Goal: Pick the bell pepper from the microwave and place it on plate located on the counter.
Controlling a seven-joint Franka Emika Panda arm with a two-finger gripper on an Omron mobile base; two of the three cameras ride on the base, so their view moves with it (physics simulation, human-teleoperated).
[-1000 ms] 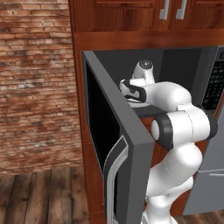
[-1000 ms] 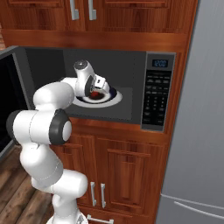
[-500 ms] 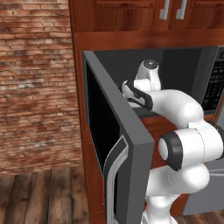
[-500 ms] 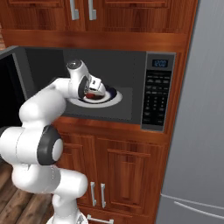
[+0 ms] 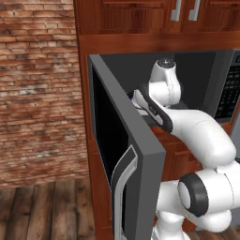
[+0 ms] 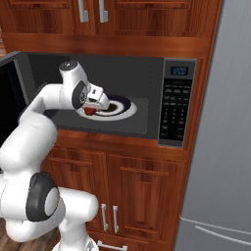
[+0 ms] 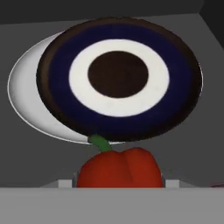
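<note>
The large dark grey microwave (image 6: 147, 93) stands open in a bay of reddish-brown wooden cabinets (image 6: 142, 181), its black-windowed door (image 5: 123, 161) with the curved light grey handle (image 5: 123, 180) swung out toward the left base camera, where it hides most of the cavity floor. The white arm with dark joints (image 5: 187, 131) reaches into the cavity; the left base view shows it from behind, bent down beyond the door's top edge. The right base view looks straight into the cavity and shows the hand lowered over the small glossy red bell pepper (image 6: 89, 111), which is held in the gripper at the near left edge of a round white dish with a dark blue rim and dark centre (image 6: 117, 105). That view also takes in the black keypad panel (image 6: 175, 105) and a tall grey refrigerator (image 6: 220, 147) to the right; the left base view has a red brick wall (image 5: 37, 84) and a wooden plank floor (image 5: 47, 211). The hand view shows the pepper (image 7: 119, 168) close up with its green stem (image 7: 100, 142) pointing toward the dish (image 7: 118, 78), which overlaps a pale round turntable (image 7: 26, 100). The fingers (image 7: 119, 183) flank the pepper, a pale tip (image 7: 65, 183) at each side, and hold it.
</note>
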